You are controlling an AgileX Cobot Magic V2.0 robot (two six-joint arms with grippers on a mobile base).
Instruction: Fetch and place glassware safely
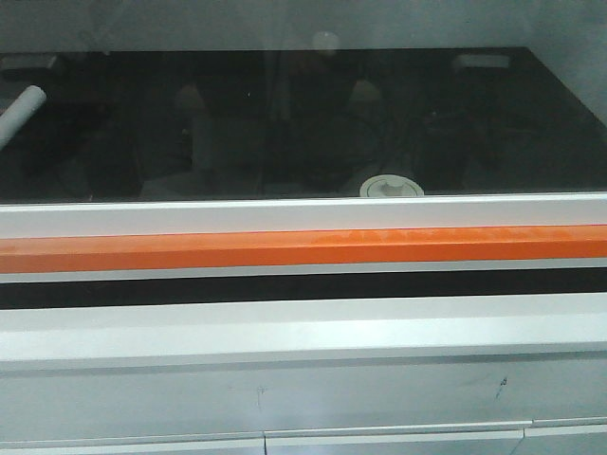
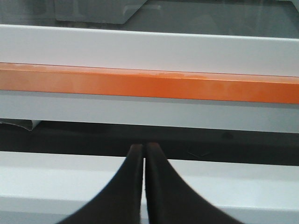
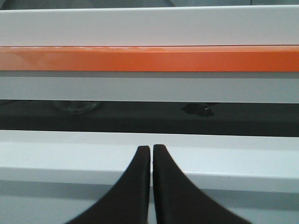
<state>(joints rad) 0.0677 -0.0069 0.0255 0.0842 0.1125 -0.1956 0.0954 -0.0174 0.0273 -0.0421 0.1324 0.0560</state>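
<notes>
No legible text, label, brand, number or sign found in any view. Orange strip (image 1: 303,248) seen plain in all three views. Small dark marks noted on lower grey panel (image 1: 500,384), too faint to be read as characters.

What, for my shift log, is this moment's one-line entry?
left gripper shut, empty | right gripper shut, empty | round pale object behind orange rail, untouched
</notes>
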